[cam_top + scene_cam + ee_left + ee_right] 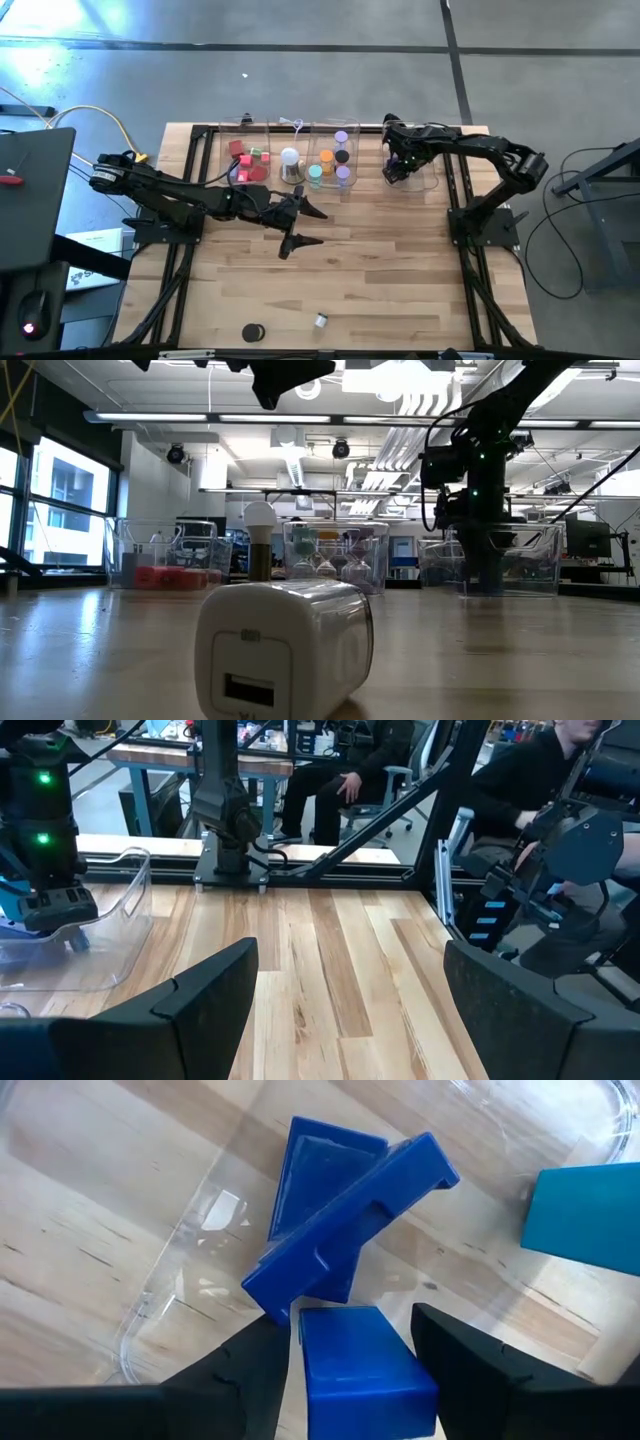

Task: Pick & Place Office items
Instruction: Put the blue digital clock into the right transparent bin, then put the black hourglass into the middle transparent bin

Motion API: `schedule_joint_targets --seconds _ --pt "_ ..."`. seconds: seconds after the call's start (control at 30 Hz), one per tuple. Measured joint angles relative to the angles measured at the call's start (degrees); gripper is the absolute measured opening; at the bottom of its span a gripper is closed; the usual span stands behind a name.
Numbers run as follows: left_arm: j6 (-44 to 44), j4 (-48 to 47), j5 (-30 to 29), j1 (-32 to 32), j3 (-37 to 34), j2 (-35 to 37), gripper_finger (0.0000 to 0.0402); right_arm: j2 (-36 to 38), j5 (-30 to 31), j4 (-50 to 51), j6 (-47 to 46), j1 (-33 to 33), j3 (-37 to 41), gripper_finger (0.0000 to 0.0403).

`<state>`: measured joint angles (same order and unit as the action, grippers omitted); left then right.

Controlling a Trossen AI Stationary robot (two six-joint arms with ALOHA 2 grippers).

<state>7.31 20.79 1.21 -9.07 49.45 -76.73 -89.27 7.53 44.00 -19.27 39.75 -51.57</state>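
At the table's middle, the left gripper [300, 226] hangs with fingers spread and empty, near the clear bins of red, pink and orange office items [250, 158]. At the far right, the right gripper [345, 1365] reaches into a clear bin [190, 1230] with a blue block [362, 1370] between its fingers; whether it grips it I cannot tell.

My left arm lies stretched across the table from the left edge toward the middle, wrist level, and the left gripper [302, 224] hangs above the boards with its fingers [200, 1005] spread wide — nothing between them. My right arm folds back from its base and reaches toward the far side; the right gripper [397, 170] points steeply down, its fingers [250, 1365] parted around a blue block [365, 1375].
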Motion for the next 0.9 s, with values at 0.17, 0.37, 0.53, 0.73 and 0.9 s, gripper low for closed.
schedule_joint_targets --seconds 0.17,0.37,0.53,0.73,0.9 --pt "-0.02 -0.23 0.00 -0.06 0.00 0.00 0.0312 0.00 -0.25 1.35 -0.23 0.00 0.00 0.0210" --pt "-0.02 -0.23 0.00 -0.06 0.00 0.00 0.0312 0.02 0.08 1.87 -0.44 -1.17 0.00 0.0266" --pt "-0.02 -0.21 0.02 -0.06 0.00 0.00 0.0312 0.02 0.07 0.00 -0.11 -2.08 0.00 0.0311" --pt "1.61 -0.21 0.02 -0.06 0.02 0.00 0.0312 1.62 0.03 -0.34 -0.07 -2.73 0.00 0.0334" --pt "3.63 -0.22 0.02 -0.06 0.02 0.00 0.0312 6.53 -0.20 0.67 0.00 -2.69 0.00 0.0332"
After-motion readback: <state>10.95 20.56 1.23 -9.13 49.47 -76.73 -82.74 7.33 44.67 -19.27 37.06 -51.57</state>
